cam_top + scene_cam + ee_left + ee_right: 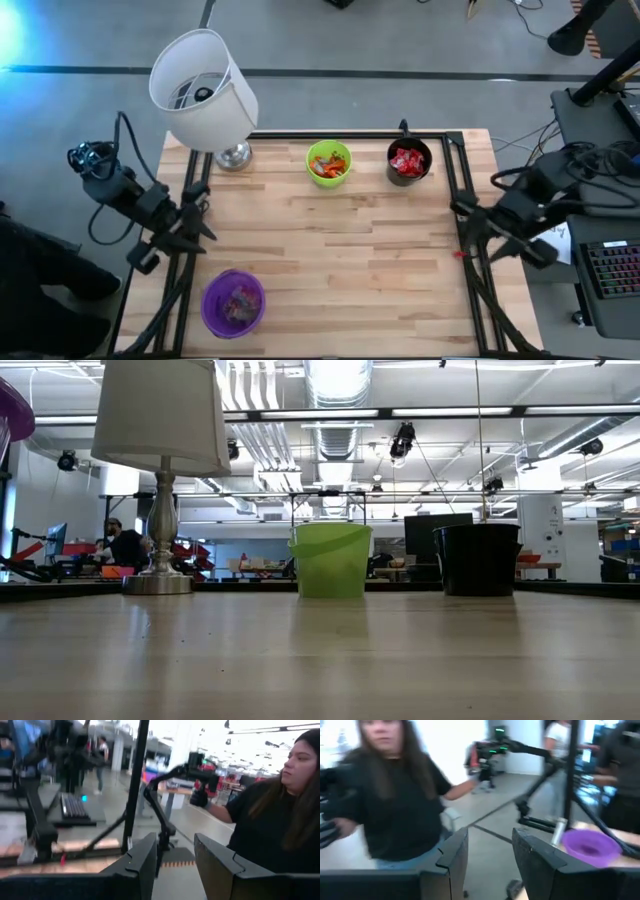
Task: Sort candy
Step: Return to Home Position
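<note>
high view: your candy [328, 166] sits inside the green cup [311, 155], the black cup [392, 155] and the purple cup [207, 295] on the wooden table [330, 250]. a lamp [205, 90] stands at its far-left corner, and a person [280, 820] in black is beyond. left gripper [196, 222] and right gripper [468, 225] hang at opposite table edges, well apart from the candy, fingers parted, holding nothing.

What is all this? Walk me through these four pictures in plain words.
Two robot arms sit at a wooden table. One picture looks down from above, one looks level across the tabletop, and two come from cameras on the arms' wrists. The left end effector and right end effector, the two-fingered grasping parts, are open and empty, near the table's side edges. On the table: a lamp, a green cup, a black cup and a purple cup, holding wrapped candy. A person shows beyond the table.
</note>
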Robot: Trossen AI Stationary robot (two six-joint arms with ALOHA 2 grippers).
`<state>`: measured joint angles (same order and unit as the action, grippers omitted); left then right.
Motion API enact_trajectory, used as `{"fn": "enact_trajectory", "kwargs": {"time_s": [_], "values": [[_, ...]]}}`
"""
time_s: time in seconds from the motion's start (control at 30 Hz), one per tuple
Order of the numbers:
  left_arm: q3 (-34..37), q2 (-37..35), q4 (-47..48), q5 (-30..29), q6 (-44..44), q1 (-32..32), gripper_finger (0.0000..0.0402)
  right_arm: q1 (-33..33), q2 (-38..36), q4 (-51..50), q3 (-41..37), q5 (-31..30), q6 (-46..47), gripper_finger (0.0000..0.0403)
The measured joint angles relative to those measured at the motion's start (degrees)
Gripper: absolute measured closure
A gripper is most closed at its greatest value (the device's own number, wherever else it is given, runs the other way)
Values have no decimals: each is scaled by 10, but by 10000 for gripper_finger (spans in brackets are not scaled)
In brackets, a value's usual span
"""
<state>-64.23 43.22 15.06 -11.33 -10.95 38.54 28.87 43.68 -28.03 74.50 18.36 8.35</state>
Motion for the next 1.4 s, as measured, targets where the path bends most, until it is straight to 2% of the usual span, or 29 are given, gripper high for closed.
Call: {"fn": "enact_trajectory", "kwargs": {"time_s": [0.2,0.37,0.47,0.6,0.93,1.1,1.23,1.4], "values": [[12,-24,27,0,-21,0,287,0,-24,-1,0,88,-45,257],[59,-45,22,0,-1,0,287,0,-44,-4,-19,106,-45,257],[109,-69,-8,0,5,0,287,0,-67,-4,-47,93,-30,257],[187,-112,-79,0,9,0,287,0,-106,11,-99,46,-11,257],[356,-211,-239,4,31,0,287,0,-249,158,-292,22,-4,257],[391,-230,-294,31,44,0,287,0,-317,241,-393,-18,5,257],[405,-236,-291,60,59,0,287,0,-357,265,-455,-25,7,257],[426,-242,-291,63,56,0,287,0,-397,275,-510,-42,7,257]]}}
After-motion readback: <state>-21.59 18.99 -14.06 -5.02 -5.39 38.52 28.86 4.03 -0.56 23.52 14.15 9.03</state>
